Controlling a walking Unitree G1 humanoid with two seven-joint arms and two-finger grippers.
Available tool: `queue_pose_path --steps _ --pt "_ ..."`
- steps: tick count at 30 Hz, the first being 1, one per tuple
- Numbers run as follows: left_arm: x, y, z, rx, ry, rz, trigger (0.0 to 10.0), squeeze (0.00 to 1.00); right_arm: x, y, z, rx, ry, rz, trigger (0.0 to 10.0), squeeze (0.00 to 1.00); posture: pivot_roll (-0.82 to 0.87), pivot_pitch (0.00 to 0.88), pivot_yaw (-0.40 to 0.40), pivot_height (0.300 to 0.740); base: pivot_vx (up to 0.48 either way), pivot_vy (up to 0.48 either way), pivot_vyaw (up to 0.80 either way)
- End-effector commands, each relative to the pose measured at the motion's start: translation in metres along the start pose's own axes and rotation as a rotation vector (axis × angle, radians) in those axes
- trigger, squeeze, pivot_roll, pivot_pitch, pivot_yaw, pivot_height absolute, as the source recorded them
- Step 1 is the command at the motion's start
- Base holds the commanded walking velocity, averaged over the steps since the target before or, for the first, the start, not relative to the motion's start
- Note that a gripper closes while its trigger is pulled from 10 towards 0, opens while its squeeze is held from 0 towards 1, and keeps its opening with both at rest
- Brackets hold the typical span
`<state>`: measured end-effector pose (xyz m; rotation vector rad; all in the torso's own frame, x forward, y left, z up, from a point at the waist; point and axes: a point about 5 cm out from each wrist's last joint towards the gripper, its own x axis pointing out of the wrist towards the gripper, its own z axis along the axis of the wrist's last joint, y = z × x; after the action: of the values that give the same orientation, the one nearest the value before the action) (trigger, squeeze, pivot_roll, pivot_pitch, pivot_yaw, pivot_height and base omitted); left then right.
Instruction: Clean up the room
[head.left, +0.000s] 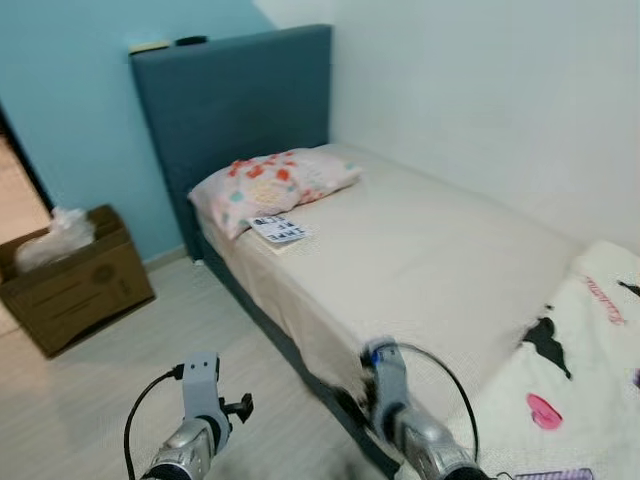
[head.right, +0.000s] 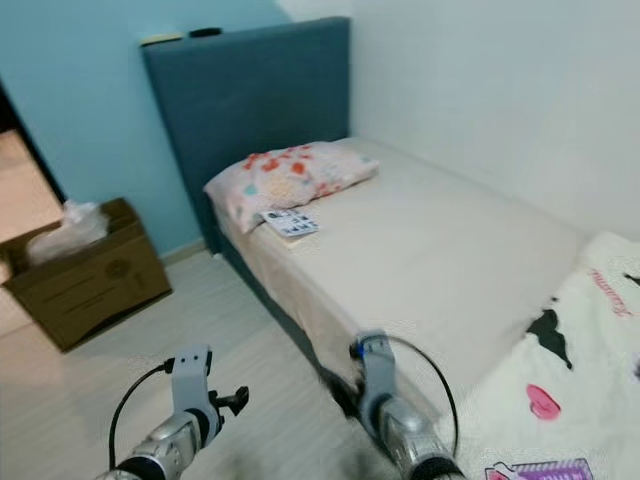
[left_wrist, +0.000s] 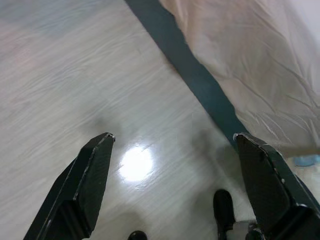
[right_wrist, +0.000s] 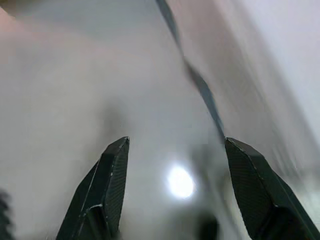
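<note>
My left claw (left_wrist: 172, 165) hangs spread wide and empty over the pale wood floor (head.left: 90, 400), beside the bed's dark base. My right claw (right_wrist: 175, 172) is spread and empty too, its view blurred. On the bed (head.left: 420, 250), a small printed booklet (head.left: 277, 229) lies touching the floral pillow (head.left: 270, 185). A cardboard box (head.left: 75, 280) holding crumpled plastic stands by the blue wall.

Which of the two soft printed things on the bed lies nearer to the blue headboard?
The floral pillow with red and orange print lies right at the blue padded headboard. The white blanket with black and pink figures lies at the opposite end of the bed.
</note>
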<state>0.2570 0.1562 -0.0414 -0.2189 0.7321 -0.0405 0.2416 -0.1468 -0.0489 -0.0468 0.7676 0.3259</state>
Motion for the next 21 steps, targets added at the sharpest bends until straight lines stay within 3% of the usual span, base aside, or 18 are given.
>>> queue_pose_path --steps 1,5,9,16,21 --pt "-0.004 0.008 -0.013 0.004 0.047 0.028 10.0 0.00 -0.002 0.003 -0.018 -0.026 0.081 -0.014 10.0 0.00 0.00 0.000 0.002 0.740 0.480 0.000 0.00" --pt "-0.005 0.010 -0.016 0.000 0.059 0.039 10.0 0.00 -0.007 0.001 -0.036 -0.046 0.145 -0.030 10.0 0.00 0.01 0.000 0.001 0.740 0.480 0.000 0.00" --pt "-0.007 0.014 -0.022 0.002 0.075 0.047 10.0 0.00 -0.014 0.002 -0.059 -0.071 0.227 -0.044 10.0 0.00 0.01 0.000 0.001 0.740 0.480 0.000 0.76" --pt "-0.007 0.014 -0.024 0.010 0.082 0.047 10.0 0.00 -0.016 0.002 -0.065 -0.087 0.245 -0.080 10.0 0.00 0.01 0.000 0.001 0.740 0.480 0.000 0.76" --pt "-0.007 0.014 -0.023 0.013 0.079 0.044 10.0 0.00 -0.017 0.002 -0.068 -0.104 0.266 -0.102 10.0 0.00 0.01 0.000 0.000 0.740 0.480 0.000 0.18"
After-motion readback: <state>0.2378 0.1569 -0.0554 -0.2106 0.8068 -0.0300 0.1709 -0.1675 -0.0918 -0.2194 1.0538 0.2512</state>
